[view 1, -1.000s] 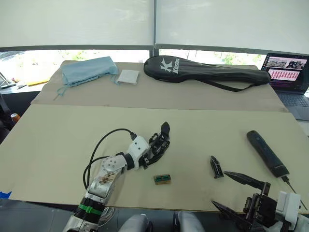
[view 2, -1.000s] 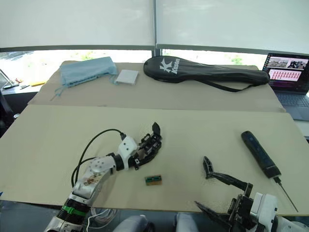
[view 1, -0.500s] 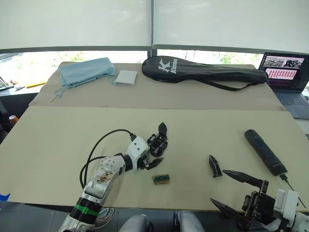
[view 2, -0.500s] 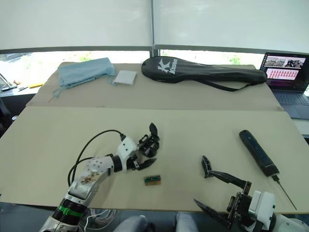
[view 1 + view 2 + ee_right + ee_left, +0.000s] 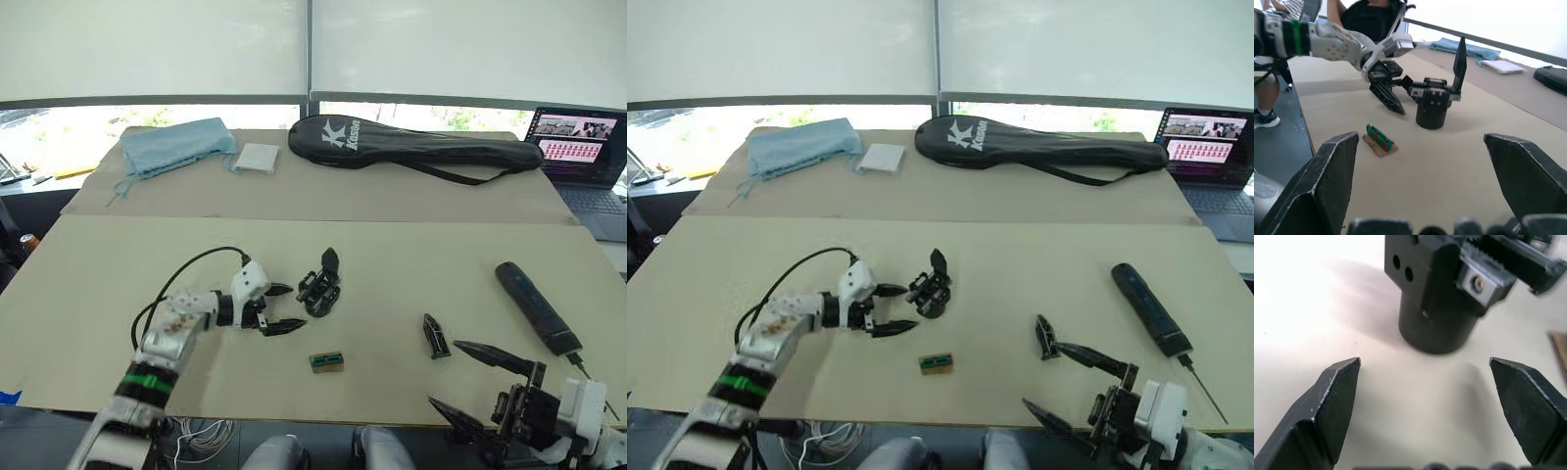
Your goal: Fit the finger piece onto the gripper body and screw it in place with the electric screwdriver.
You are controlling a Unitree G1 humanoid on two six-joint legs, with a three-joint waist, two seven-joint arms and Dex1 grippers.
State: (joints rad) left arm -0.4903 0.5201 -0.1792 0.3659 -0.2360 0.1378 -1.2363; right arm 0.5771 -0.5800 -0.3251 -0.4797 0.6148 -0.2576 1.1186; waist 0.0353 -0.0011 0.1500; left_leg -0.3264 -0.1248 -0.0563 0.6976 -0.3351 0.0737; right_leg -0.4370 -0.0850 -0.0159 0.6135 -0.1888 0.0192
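The left gripper [image 5: 282,308] hangs spread wide just beside the gripper body [image 5: 320,288], not touching it. The right gripper [image 5: 480,387] is spread too, empty, at the table's near edge, near the finger piece [image 5: 437,336]. The screwdriver [image 5: 532,306] lies further right.

Risk, as I judge it: the body stands loose on its round base (nothing pins it), so a fingertip nudge could tip it or skid it toward the green-and-brown block [image 5: 328,361]. The finger piece is small and lies flat, so a coarse pinch may flick it away.

The body is black: cylindrical base, blocky top with a silver screw, one pointed finger sticking up
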